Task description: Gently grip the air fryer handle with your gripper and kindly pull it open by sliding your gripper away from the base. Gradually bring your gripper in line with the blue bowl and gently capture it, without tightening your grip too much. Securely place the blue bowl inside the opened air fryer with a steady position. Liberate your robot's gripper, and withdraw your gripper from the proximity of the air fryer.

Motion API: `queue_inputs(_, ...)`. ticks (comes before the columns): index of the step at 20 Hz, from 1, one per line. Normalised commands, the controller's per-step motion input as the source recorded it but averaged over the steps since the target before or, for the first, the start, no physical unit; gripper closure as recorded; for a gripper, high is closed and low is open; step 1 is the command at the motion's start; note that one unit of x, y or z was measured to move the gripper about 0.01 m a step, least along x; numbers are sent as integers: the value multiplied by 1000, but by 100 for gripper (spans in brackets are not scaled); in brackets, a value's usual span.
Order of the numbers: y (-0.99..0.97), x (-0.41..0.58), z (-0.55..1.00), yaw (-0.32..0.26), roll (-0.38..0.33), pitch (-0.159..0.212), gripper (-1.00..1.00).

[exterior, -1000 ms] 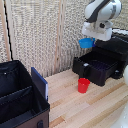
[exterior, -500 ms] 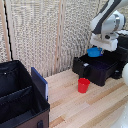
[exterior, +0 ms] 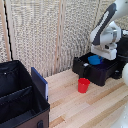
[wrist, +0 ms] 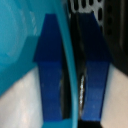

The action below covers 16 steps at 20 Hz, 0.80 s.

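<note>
The blue bowl (exterior: 94, 60) sits low in the open air fryer (exterior: 96, 70) drawer, under the claw (exterior: 102, 56); a red cup (exterior: 83, 85) stands apart on the tabletop (exterior: 90, 107). Wrist view: both blue fingertips (wrist: 51, 70) pinch the bowl's thin rim (wrist: 71, 70).
</note>
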Motion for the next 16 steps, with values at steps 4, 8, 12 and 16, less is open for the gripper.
queue_inputs(4,0,4,-196,140,-21,28,-100)
queue_inputs(8,-38,0,585,109,-24,17,-100)
queue_inputs(12,-43,21,957,11,-1,41,-100)
queue_inputs(16,-2,94,996,10,0,32,-100)
